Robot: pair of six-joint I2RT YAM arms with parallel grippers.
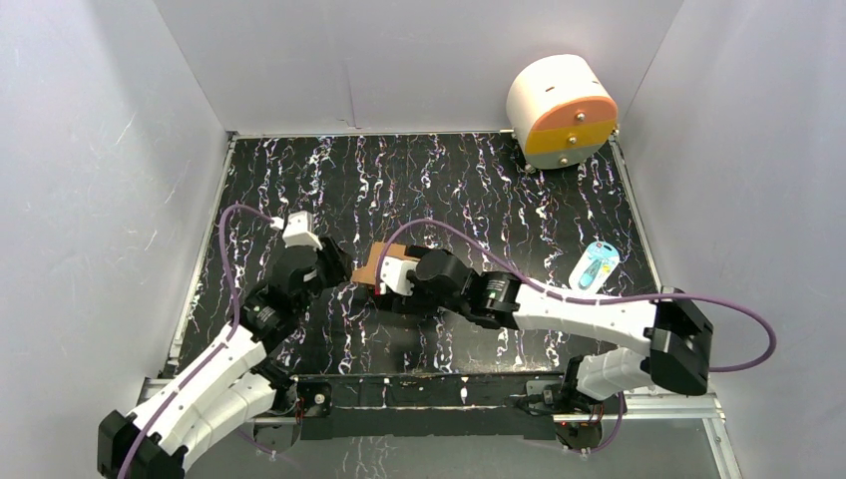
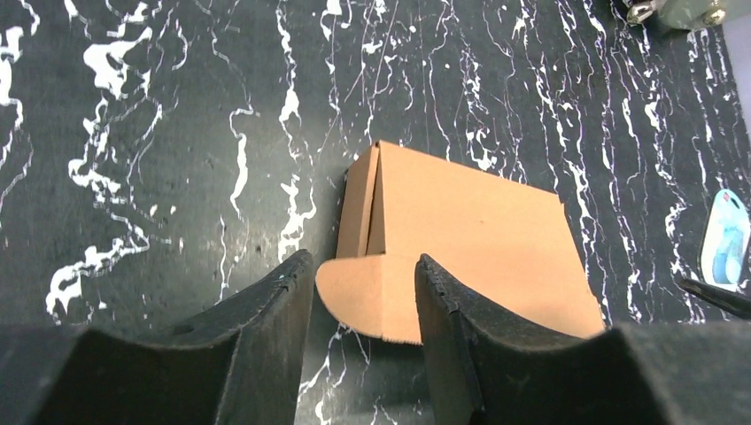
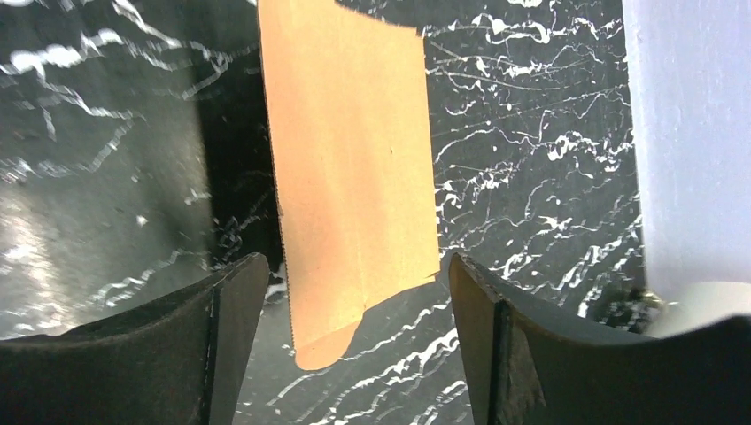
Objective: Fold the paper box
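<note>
Looking down the right gripper (image 3: 354,266), I see its jaws spread wide, clear of the paper box (image 3: 350,133) panel between them. The left gripper (image 2: 364,261) is parted too, straddling a rounded flap (a gap shows on one side). The box is in the air above the middle of the black marbled table (image 1: 449,180), between both grippers.

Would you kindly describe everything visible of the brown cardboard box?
The paper box is plain brown cardboard, partly folded, in the air above the black marbled table. One narrow side panel stands folded up; a rounded tab points into the left gripper, contact unclear. The open right gripper straddles its other end without touching.
</note>
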